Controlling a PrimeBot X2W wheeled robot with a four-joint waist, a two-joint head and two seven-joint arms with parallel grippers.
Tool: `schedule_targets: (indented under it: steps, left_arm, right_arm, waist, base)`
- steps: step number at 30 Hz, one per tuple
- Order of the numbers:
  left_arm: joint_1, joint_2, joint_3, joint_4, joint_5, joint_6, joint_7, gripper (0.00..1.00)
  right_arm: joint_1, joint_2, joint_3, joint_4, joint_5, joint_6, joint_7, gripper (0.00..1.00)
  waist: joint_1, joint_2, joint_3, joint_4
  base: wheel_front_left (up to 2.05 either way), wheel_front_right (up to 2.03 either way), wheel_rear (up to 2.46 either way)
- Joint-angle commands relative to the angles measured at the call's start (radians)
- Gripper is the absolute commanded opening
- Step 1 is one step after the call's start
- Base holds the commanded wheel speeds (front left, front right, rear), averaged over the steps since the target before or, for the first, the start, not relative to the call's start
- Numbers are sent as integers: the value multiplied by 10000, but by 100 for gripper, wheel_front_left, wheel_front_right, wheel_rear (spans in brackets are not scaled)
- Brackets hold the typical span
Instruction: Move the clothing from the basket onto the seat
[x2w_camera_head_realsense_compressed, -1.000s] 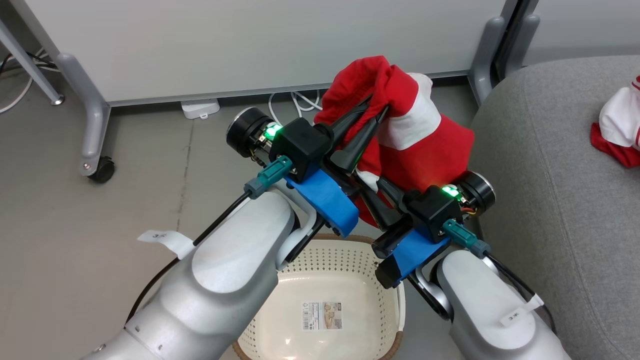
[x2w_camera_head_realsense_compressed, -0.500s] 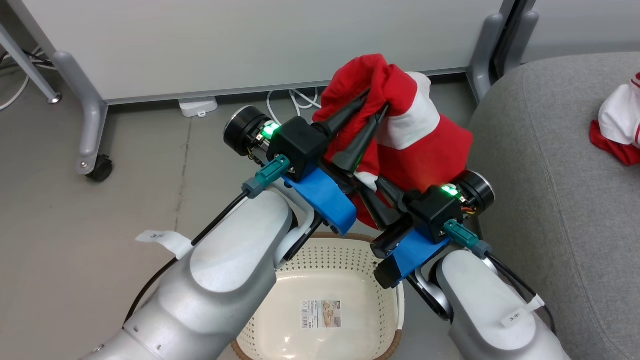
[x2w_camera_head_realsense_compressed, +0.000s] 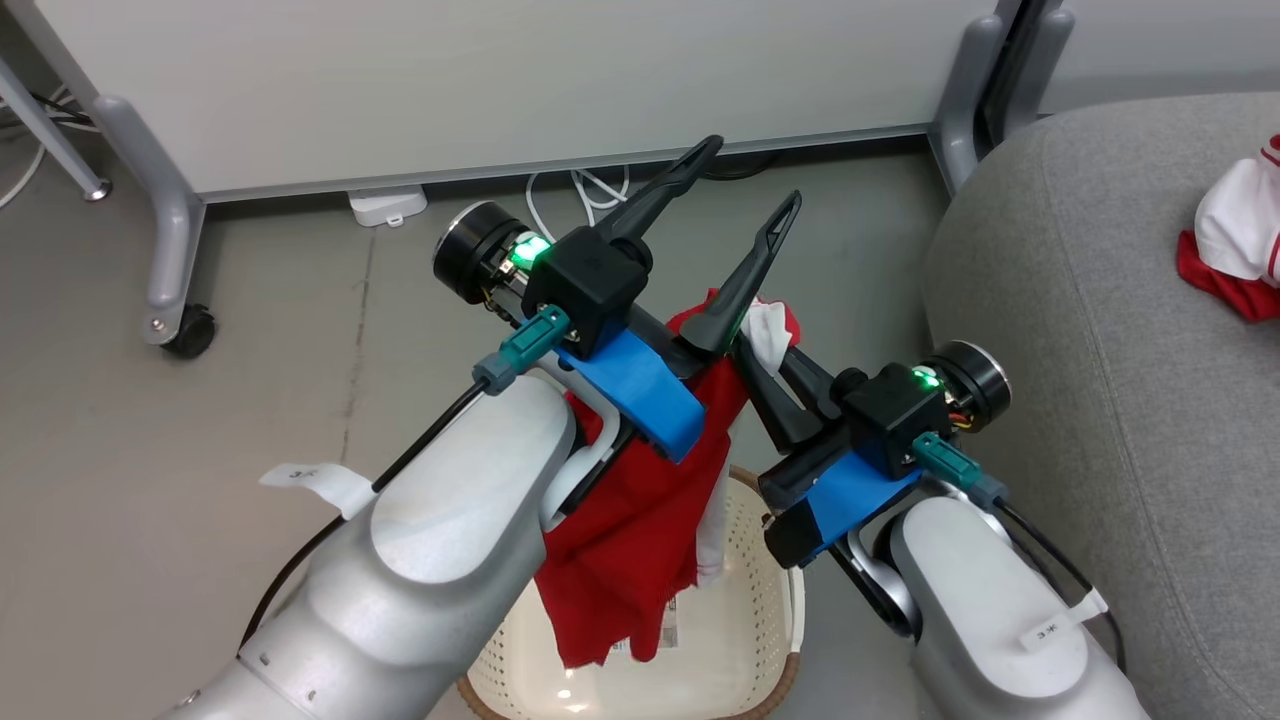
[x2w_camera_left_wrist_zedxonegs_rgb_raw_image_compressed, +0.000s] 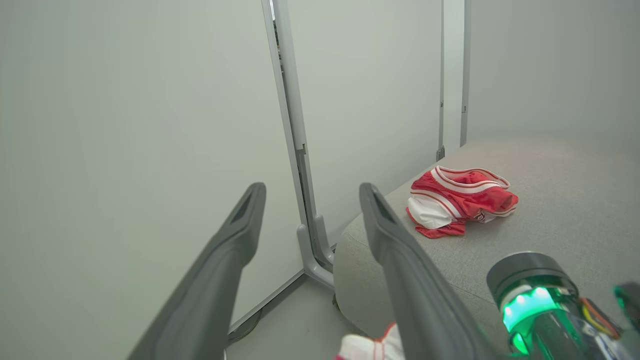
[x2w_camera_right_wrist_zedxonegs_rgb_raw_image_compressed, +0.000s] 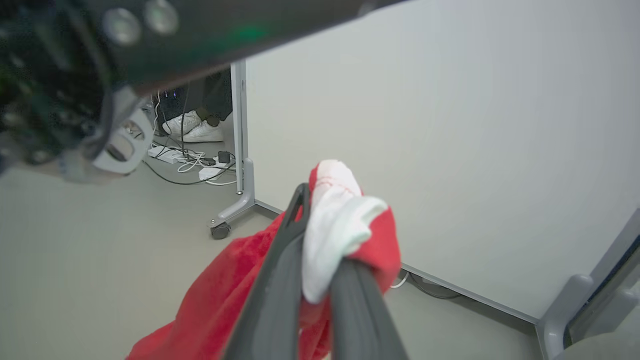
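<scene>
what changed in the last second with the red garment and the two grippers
The left gripper opened and let go of the red garment, which fell from its raised bunch and now hangs from the right gripper over the basket. The right gripper stayed shut on it. The other garment stayed on the sofa; the basket did not move.

left gripper (x2w_camera_head_realsense_compressed: 752, 172) jaws spread, right gripper (x2w_camera_head_realsense_compressed: 762, 348) jaws clamped
</scene>
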Motion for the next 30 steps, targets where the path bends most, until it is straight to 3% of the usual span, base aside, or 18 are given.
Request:
schedule_targets:
  steps: [1,30]
  left_arm:
    - [116,69,66,-25,90,49,-42,100]
    - [1103,643,-286,-328,339,97,-36,100]
  right_arm:
    - [107,12,-135,-87,-65,1,-34,0]
    - [1341,7,-3143,-1771,-667,1,-34,0]
  waist:
    - [0,0,52,-67]
    - [0,0,754,-2493]
  base:
    - [0,0,0]
    - [0,0,0]
